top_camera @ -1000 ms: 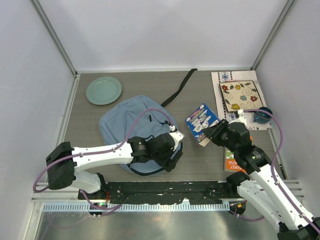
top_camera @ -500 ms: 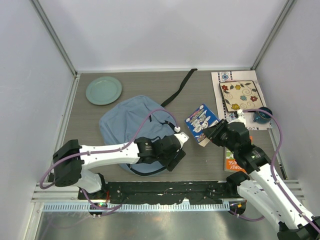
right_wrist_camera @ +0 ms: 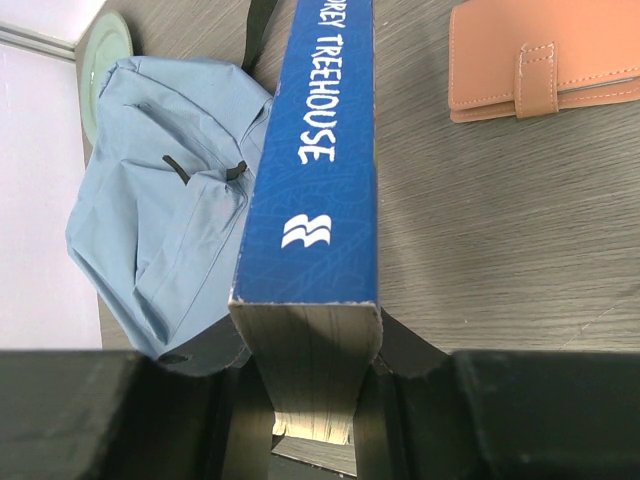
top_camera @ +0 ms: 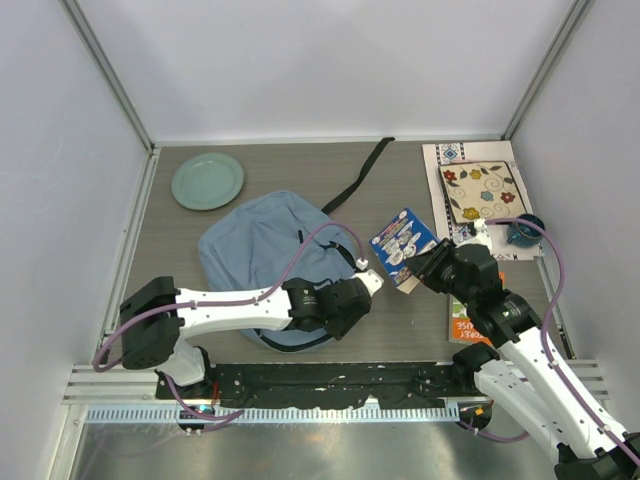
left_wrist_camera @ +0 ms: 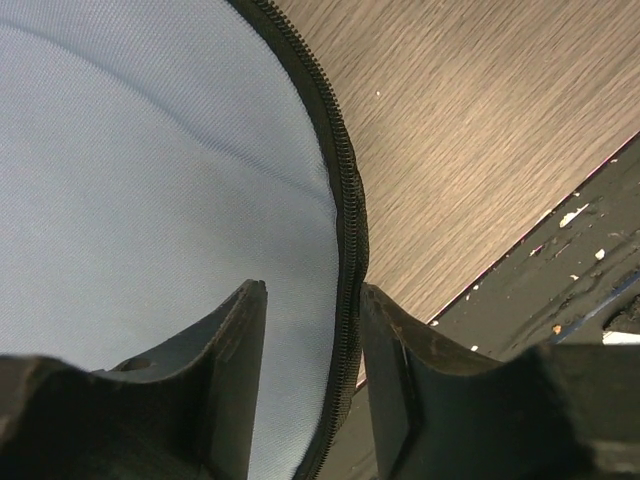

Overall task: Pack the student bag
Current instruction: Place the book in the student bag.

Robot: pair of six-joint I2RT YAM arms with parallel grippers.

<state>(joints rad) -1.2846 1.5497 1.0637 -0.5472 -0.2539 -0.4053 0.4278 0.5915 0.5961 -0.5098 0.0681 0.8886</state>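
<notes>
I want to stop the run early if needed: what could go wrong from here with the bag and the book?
1. The left hand straddles the zipper at the student bag's edge, jaws not closed; it may pinch only thin fabric and slip off.
2. The right hand grips the blue book by one end, most of it sticking out; it could tilt or slip.
3. No opening shows in the bag yet, so the book might press on closed fabric.

We look steeply down on the whole table (top_camera: 400,330) from above and behind the arm bases. Our left wrist camera sits very close over the student bag (left_wrist_camera: 150,200), at its zipper edge. Our right wrist camera faces along the blue book (right_wrist_camera: 320,150), catching that same bag at 10 o'clock.
</notes>
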